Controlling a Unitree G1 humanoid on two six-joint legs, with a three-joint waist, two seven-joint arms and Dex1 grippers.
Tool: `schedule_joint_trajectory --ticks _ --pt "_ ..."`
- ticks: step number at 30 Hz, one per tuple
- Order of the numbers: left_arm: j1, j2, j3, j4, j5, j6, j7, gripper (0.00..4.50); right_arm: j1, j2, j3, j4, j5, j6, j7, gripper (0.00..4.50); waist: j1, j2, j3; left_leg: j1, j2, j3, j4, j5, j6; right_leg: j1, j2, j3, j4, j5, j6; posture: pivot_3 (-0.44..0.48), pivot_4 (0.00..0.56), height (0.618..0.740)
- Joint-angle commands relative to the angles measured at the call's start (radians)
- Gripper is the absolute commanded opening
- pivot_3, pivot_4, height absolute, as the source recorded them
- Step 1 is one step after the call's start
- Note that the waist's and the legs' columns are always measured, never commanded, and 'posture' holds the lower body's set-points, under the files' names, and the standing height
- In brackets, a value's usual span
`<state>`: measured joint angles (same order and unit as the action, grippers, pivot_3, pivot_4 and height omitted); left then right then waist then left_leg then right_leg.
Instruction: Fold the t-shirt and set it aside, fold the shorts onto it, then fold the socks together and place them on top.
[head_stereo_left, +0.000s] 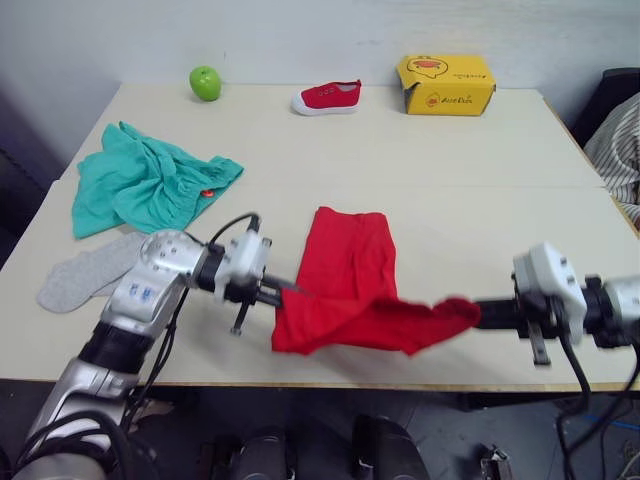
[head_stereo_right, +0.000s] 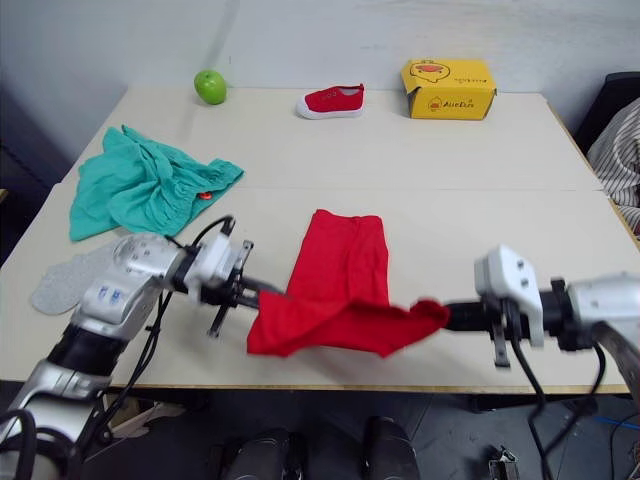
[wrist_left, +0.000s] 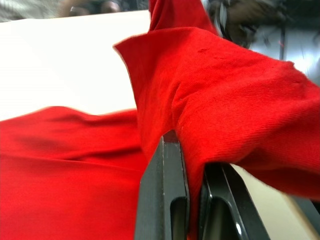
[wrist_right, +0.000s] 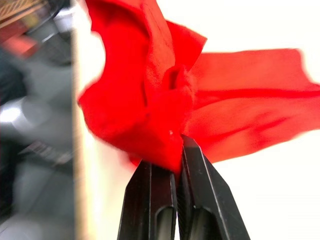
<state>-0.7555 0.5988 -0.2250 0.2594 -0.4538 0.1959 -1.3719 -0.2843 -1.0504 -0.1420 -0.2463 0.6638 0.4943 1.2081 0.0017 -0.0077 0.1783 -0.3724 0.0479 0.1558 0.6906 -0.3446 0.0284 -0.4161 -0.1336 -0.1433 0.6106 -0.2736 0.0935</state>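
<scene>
The bright red soft cloth t-shirt (head_stereo_left: 350, 275) lies on the pale wooden counter (head_stereo_left: 450, 190), its near edge lifted off the top. The left pincer (wrist_left: 192, 200) pinches one red corner tight. The right pincer (wrist_right: 179, 200) pinches the other corner. The teal-green cloth shorts (head_stereo_left: 140, 180) lie at the counter's left side, with the light grey socks (head_stereo_left: 85, 275) just beside them, nearer the robot.

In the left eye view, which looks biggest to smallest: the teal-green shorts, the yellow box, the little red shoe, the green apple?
1. Teal-green cloth shorts
2. Yellow cardboard box
3. Small red shoe
4. Green apple

The last three lie farther back, so they look smaller.
</scene>
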Motion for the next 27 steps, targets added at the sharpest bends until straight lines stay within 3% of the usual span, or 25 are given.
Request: schedule_joint_trajectory --ticks 1,9,18,26,27 --pt "-0.115 -0.054 0.045 0.192 0.023 0.031 0.017 0.00 -0.142 0.060 0.066 0.151 -0.080 -0.017 -0.026 0.04 -0.002 0.000 0.000 -0.001 0.000 0.000 0.000 0.000 0.000 -0.001 0.000 -0.001 0.001 0.000 0.000 0.000 0.150 0.740" --pt "-0.305 -0.184 0.135 0.645 0.104 -0.066 0.115 0.00 -0.449 0.291 0.203 0.615 -0.313 -0.218 -0.053 0.04 -0.010 -0.001 0.001 -0.003 -0.001 0.003 0.002 0.000 0.000 -0.002 0.003 -0.001 0.003 0.001 0.002 0.000 0.150 0.740" --pt "-0.331 -0.222 0.200 0.822 0.188 -0.130 0.222 0.00 -0.593 0.423 0.238 0.941 -0.470 -0.431 -0.072 0.04 -0.027 -0.001 0.001 -0.006 -0.001 0.006 0.005 0.000 -0.001 -0.006 0.002 0.000 0.009 0.001 0.002 0.000 0.150 0.740" --pt "-0.344 -0.249 0.248 0.895 0.234 -0.162 0.332 0.00 -0.628 0.487 0.219 1.053 -0.511 -0.505 -0.106 0.04 -0.035 -0.001 0.001 -0.008 -0.001 0.007 0.006 0.001 -0.001 -0.011 0.002 0.005 0.012 0.001 0.002 0.000 0.150 0.740" --pt "-0.347 -0.252 0.257 0.905 0.235 -0.140 0.364 0.25 -0.634 0.504 0.201 1.066 -0.500 -0.503 -0.136 0.23 -0.036 -0.001 0.001 -0.008 -0.001 0.007 0.006 0.001 -0.001 -0.012 0.002 0.005 0.012 0.001 0.002 0.000 0.150 0.740"
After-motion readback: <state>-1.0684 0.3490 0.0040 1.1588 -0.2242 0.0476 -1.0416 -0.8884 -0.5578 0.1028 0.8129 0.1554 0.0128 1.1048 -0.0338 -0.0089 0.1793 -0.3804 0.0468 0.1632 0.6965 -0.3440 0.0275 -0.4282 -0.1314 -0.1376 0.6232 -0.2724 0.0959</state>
